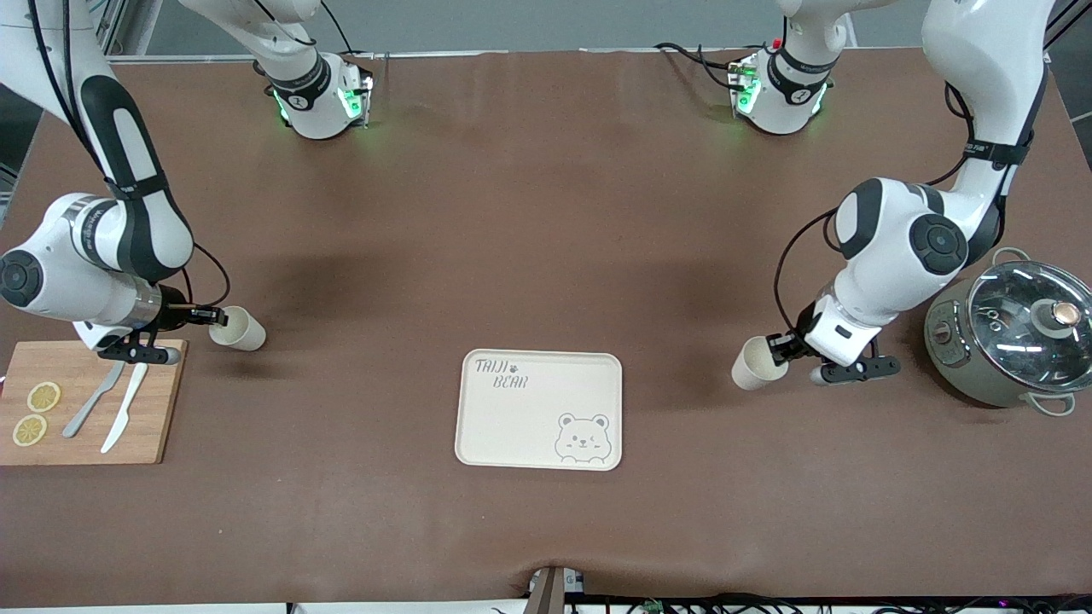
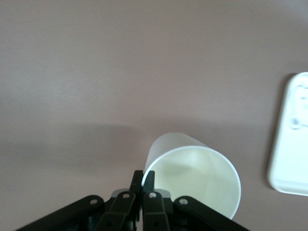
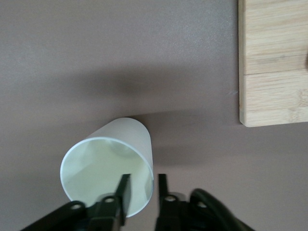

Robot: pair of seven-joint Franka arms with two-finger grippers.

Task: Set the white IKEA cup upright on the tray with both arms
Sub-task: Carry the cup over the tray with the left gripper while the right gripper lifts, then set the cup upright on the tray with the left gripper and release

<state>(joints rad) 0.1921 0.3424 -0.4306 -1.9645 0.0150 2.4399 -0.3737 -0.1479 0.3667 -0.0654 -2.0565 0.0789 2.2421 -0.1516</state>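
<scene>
Tray between cup-clamping left end effector and cup-straddling, part-open right end effector.

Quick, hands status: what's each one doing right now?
Left hand: shut on the rim of a white cup.
Right hand: fingers straddle the other white cup's rim, gap visible, not yet clamped.

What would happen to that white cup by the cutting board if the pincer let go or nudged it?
The cup lies on its side on the table, so it would probably roll, curving because it tapers. Its thin wall looks like light plastic, so it likely slides easily. The right pincer straddles only the rim wall, not yet clamped, so the cup might pivot when lifted.
</scene>
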